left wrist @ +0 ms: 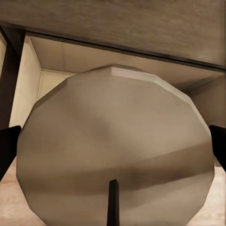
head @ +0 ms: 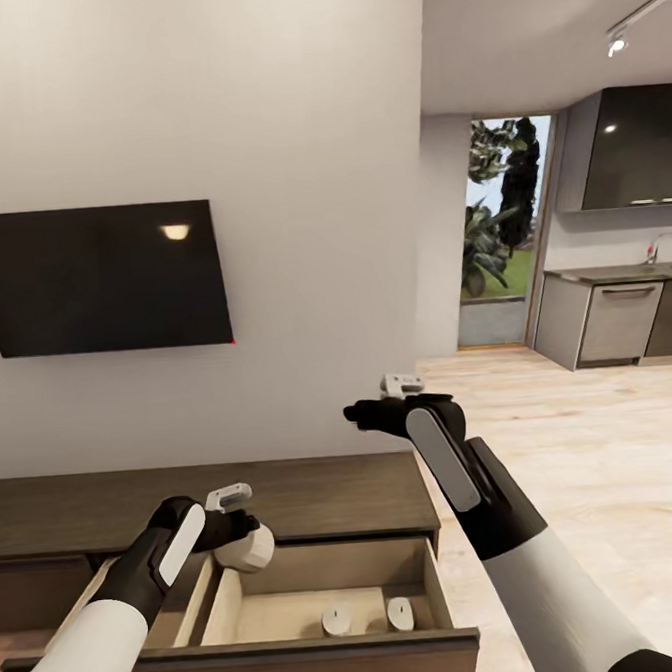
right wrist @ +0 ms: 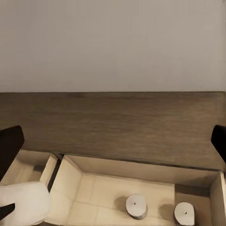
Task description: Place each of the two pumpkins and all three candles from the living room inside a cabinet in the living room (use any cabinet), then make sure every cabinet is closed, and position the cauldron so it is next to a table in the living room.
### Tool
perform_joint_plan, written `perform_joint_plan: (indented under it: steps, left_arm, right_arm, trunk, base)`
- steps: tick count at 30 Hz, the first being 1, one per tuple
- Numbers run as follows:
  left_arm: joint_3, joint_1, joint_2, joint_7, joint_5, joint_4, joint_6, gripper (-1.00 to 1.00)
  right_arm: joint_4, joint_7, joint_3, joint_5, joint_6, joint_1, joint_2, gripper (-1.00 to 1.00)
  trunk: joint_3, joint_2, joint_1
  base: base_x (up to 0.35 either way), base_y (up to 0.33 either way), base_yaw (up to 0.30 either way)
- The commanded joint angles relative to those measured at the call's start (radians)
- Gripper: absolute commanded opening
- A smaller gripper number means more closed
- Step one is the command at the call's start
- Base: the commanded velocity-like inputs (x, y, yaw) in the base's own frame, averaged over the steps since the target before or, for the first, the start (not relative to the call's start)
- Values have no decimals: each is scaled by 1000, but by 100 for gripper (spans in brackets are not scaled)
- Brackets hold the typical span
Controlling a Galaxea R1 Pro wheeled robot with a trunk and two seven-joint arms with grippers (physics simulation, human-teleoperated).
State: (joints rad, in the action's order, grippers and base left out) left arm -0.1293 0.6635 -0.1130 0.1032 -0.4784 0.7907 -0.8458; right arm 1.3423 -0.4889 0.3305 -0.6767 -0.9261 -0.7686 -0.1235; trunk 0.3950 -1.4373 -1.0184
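1. The cabinet (head: 317,493) is standing against the white wall, under a black TV screen (head: 100,279). Its right drawer (head: 324,587) is standing open, and a second drawer (head: 144,605) to the left of it is also pulled out.
2. I am counting three candles. Two candles are lying inside the open right drawer, near its front right part: one candle (head: 337,620) and just beside it another candle (head: 400,613). They are close but not touching.
3. The third candle (head: 245,548) is being held by the left hand (head: 234,524), which is gripping it above the left end of the open right drawer. In the left wrist view this candle (left wrist: 115,150) is showing its round flat end with a dark wick, and the dark fingertips (left wrist: 8,143) are pressing on both sides of it.
4. The right hand (head: 372,414) is hovering higher, above the right end of the cabinet top. Its fingers (right wrist: 9,143) are spread wide and are holding nothing.
5. In the right wrist view the two candles (right wrist: 134,205) (right wrist: 184,213) are standing upright on the light drawer floor.
6. A kitchen (head: 623,286) is showing at the far right.
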Motion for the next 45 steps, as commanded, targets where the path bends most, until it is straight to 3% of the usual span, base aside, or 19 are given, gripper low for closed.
perform_joint_plan:
  steps: [1,9,15,18,29,37,45]
  left_arm:
    - [-5,1,-2,10,-10,1,-3,-100]
    - [-7,1,-2,17,-16,-8,-3,-100]
    - [0,1,0,140,-23,-42,-4,-100]
    - [0,2,1,163,-24,-83,-3,-100]
    - [0,2,5,169,-23,-101,-1,-100]
    - [-2,2,32,166,-15,-102,10,-100]
    - [-12,2,36,165,-12,-105,54,-100]
  right_arm:
    - [7,-10,1,-11,-2,0,0,100]
    - [14,-7,1,-12,-2,2,0,100]
    - [13,-7,1,-13,-2,2,-1,100]
    - [13,-7,1,-14,-2,2,-1,100]
    - [13,-7,2,-14,-2,2,-1,100]
    - [18,-7,2,-14,-2,2,0,100]
    - [18,-5,2,-14,-1,2,1,100]
  trunk:
    - [1,-1,0]
    - [1,-1,0]
    - [1,-1,0]
    - [1,-1,0]
    - [1,-1,0]
    - [1,-1,0]
    - [26,-57,-31]
  base:
    - [27,-28,0]
    - [6,-6,0]
    - [0,0,0]
    - [0,0,0]
    - [0,0,0]
    - [0,0,0]
    - [0,0,0]
